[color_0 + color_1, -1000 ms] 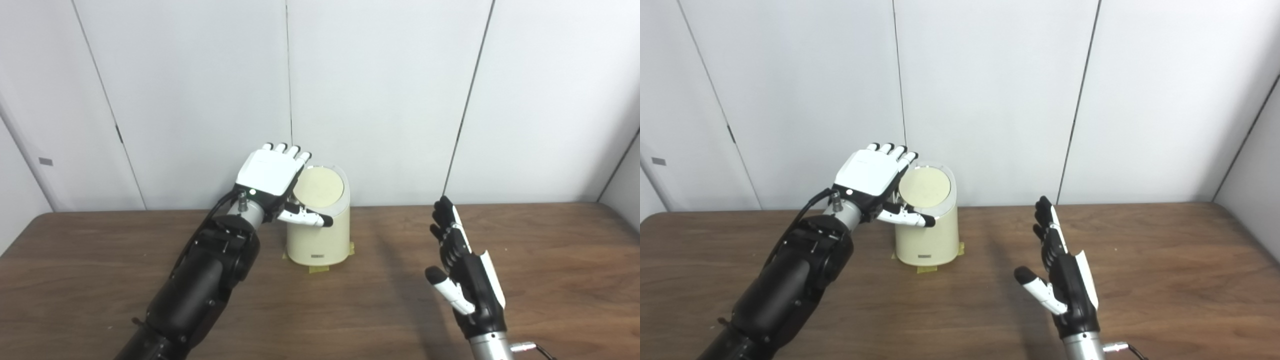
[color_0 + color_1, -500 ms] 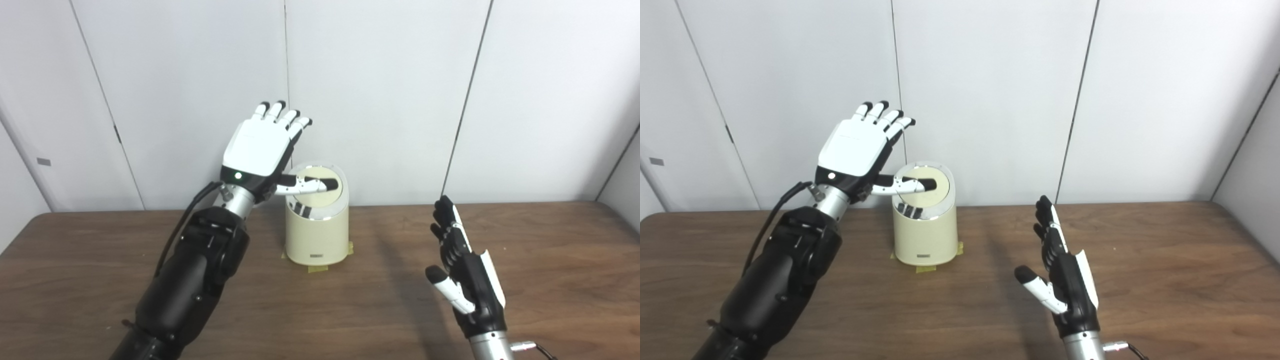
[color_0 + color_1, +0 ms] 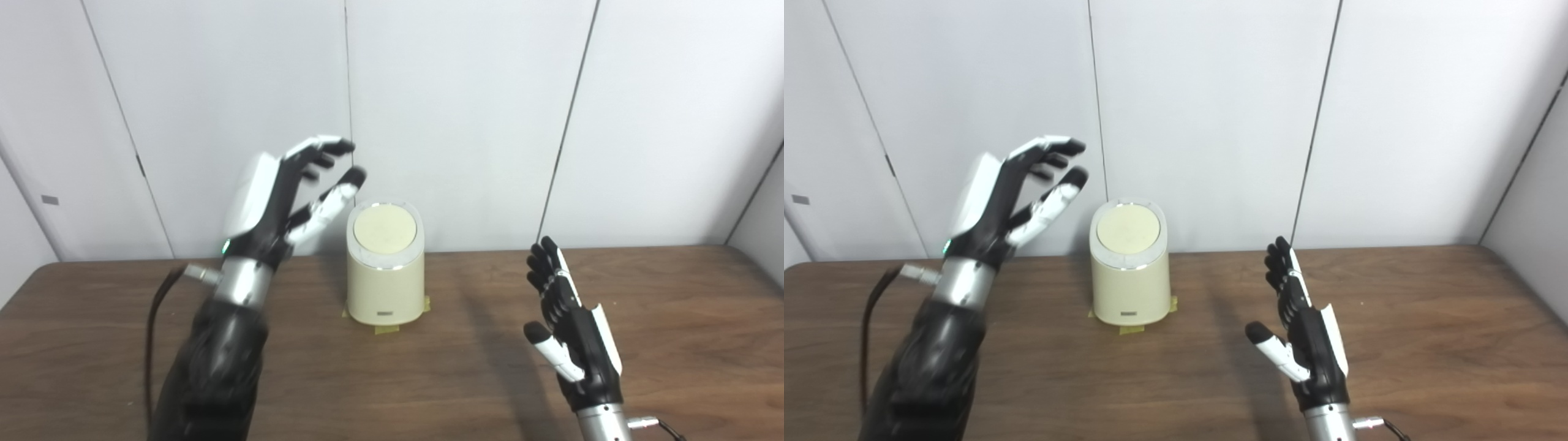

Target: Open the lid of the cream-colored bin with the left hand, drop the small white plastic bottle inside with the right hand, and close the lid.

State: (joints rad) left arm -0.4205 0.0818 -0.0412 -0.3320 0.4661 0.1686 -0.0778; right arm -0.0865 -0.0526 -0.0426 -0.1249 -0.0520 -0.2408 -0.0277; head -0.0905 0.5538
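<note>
Both hands empty: left hand point(image 3: 278, 196) half closed, raised at mid-left of frame, nearer the bin point(image 3: 384, 269) just right of it; right hand point(image 3: 572, 340) spread wide, lower right. Lid point(image 3: 384, 228) shut; no bottle visible.

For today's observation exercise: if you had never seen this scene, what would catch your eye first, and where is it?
The cream-colored bin stands alone mid-table against the wall, lid shut. The left hand is raised beside it, blurred, fingers half curled, touching nothing. The right hand waits open and upright over the table's right side.
</note>
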